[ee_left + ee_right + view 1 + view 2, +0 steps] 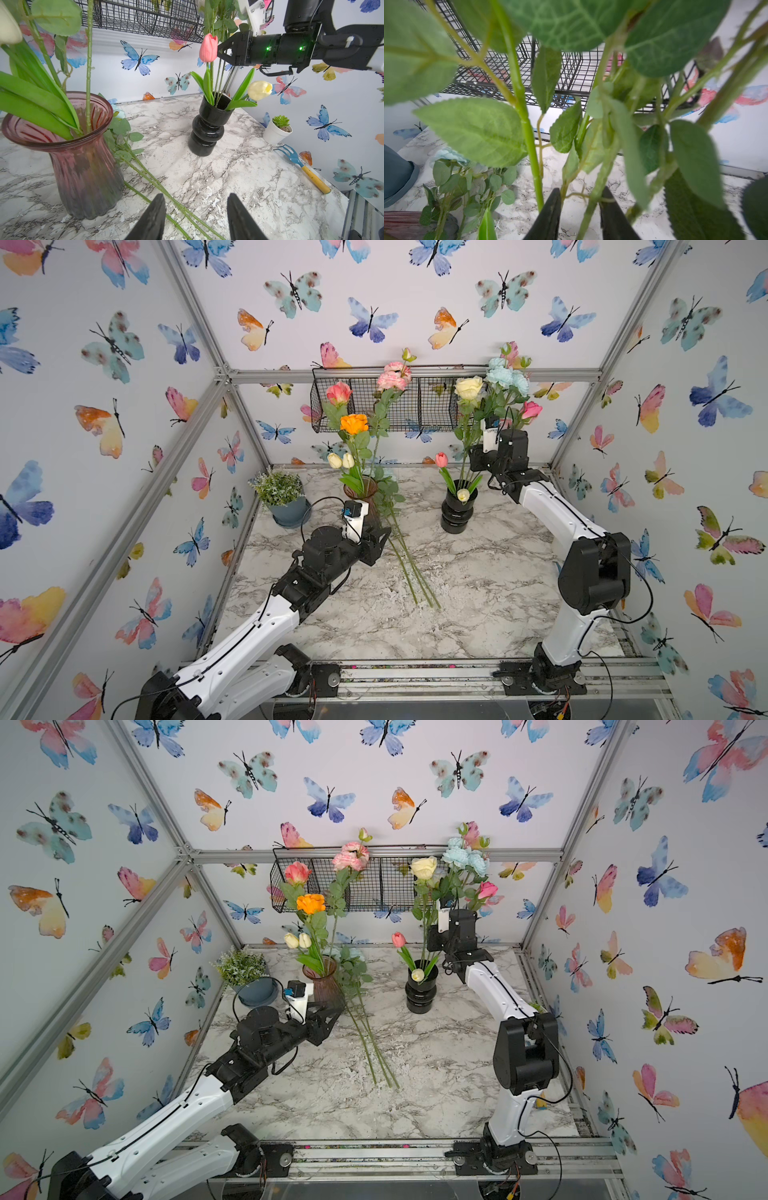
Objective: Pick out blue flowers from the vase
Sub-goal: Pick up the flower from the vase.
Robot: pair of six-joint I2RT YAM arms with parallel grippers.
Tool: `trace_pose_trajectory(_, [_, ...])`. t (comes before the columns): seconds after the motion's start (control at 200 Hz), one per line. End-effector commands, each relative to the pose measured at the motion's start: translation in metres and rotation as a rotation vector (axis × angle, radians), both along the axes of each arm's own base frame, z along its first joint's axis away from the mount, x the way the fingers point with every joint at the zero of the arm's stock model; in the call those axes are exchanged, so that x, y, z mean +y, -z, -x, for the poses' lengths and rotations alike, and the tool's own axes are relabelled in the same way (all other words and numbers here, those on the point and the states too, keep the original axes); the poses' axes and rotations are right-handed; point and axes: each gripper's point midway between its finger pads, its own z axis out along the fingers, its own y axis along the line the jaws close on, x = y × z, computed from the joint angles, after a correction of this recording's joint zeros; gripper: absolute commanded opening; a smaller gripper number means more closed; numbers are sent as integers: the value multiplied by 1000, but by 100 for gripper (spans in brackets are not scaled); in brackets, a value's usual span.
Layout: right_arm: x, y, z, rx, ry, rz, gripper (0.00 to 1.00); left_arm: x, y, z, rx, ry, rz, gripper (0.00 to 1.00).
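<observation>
Right gripper [580,192]: jaws part-open astride a leafy stem, apparently of the pale aqua-blue ruffled blooms [505,377] upright in the ribbed black vase [458,512], far right; positioned for extraction. Left gripper [195,197]: jaws part-open, empty, above blue-flower stems [409,568] lying on the marble tabletop [498,593].

Loose stems [409,568] on table [490,597], right of left vase [360,488]

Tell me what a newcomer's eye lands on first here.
Butterfly wallpaper covers every visible wall. Toward the back of the marble table stand two bouquets, in a pink glass vase and a black vase, the latter topped by pale blue blooms. The right gripper sits among the black vase's stems, jaws astride one, and long green stems lie loose beside the pink vase.
</observation>
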Motion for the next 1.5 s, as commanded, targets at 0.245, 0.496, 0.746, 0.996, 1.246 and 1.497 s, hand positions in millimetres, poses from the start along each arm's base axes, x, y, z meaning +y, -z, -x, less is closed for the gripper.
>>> trace_pose_trajectory(0.245, [7, -22, 12, -63, -45, -29, 6, 1, 0, 1, -9, 7, 6, 49])
trace_pose_trajectory(0.496, [5, -41, 32, -96, -68, -27, 2, 0, -2, 2, -8, 14, 13, 49])
trace_pose_trajectory(0.746, [-5, -59, 51, -124, -49, -8, 3, -1, -2, 2, -6, 21, 15, 49])
trace_pose_trajectory(0.996, [-11, -90, 65, -176, -40, -3, 6, 1, -4, 4, -9, 17, 21, 49])
trace_pose_trajectory(1.246, [-14, -124, 71, -230, -33, -3, 7, 2, -6, 5, -12, 15, 26, 49])
trace_pose_trajectory(1.497, [-11, -141, 67, -205, -53, 20, 9, 2, -7, 5, -12, 15, 30, 49])
